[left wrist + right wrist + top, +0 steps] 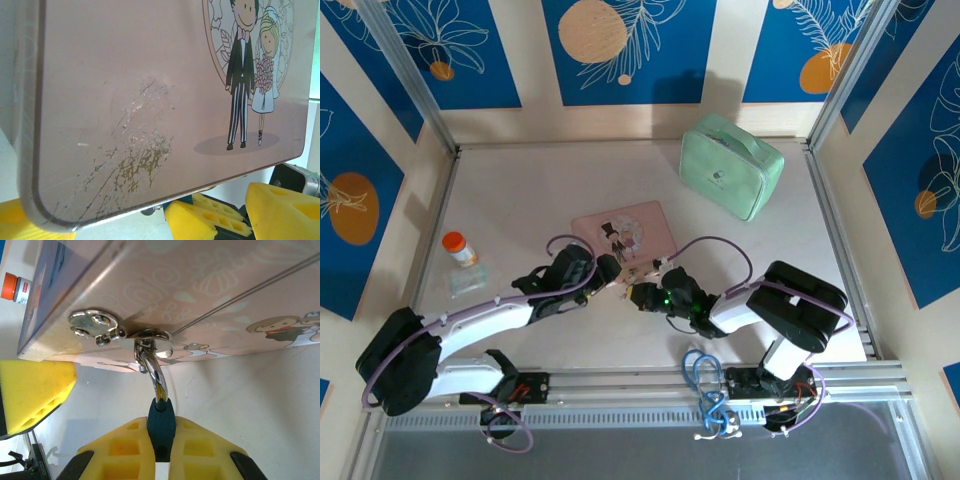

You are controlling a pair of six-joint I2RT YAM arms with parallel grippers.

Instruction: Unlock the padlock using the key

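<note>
Padlock (161,426) is hooked by its shackle through the clasp (150,337) of the tin (630,232) on the table (520,200), its body pinched in the right jaws. The left jaws stand wide at the tin's near edge.

White-and-black arms (480,323) trail lilac cables (718,240); finger pads (200,442) are yellow

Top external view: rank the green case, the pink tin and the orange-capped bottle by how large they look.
1. green case, largest.
2. pink tin, close behind; the arms cover its near edge, so that gap is unsure.
3. orange-capped bottle, clearly smallest.
</note>
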